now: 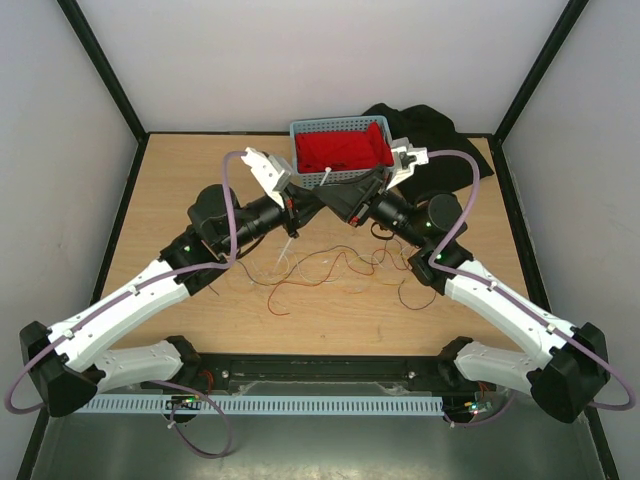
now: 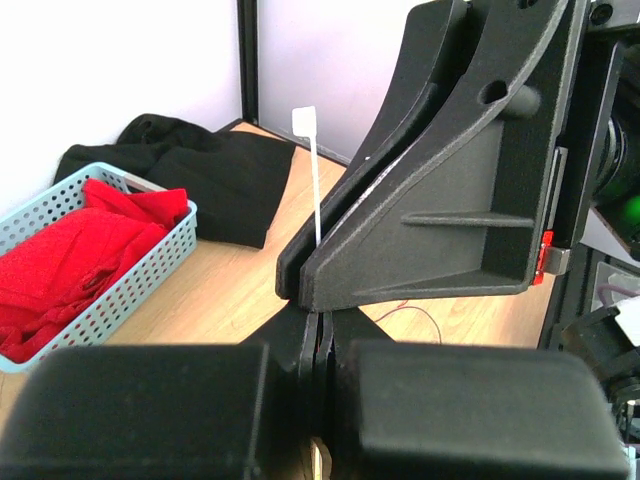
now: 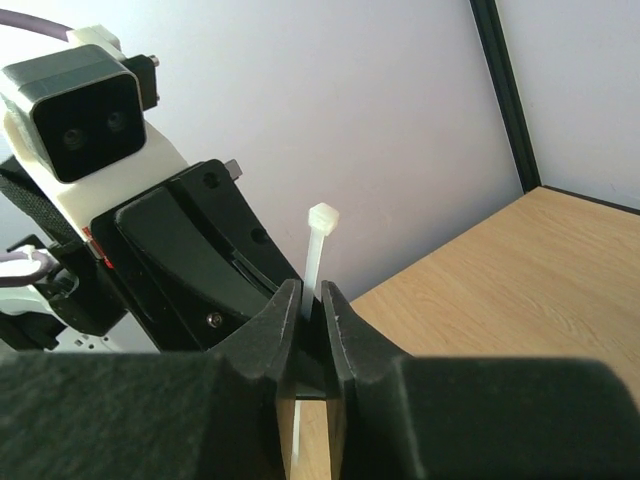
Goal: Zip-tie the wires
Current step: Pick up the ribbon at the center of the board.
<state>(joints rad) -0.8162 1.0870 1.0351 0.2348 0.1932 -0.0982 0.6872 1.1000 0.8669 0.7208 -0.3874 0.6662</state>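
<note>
Left gripper (image 2: 318, 350), pressed together, pinches the thin whitish plastic zip tie (image 3: 313, 262). Right gripper (image 3: 311, 302) straddles it just beyond, and I cannot tell if it grips. It should close squarely under the head, clear of the thin curly dark-and-red wires (image 1: 330, 265) on the table below.

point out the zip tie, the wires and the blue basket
zip tie (image 3: 323, 215), right wrist view, on its square head
wires (image 1: 338, 264), top external view, on a strand in mid-tangle
blue basket (image 2: 130, 290), left wrist view, on its perforated side wall
</note>
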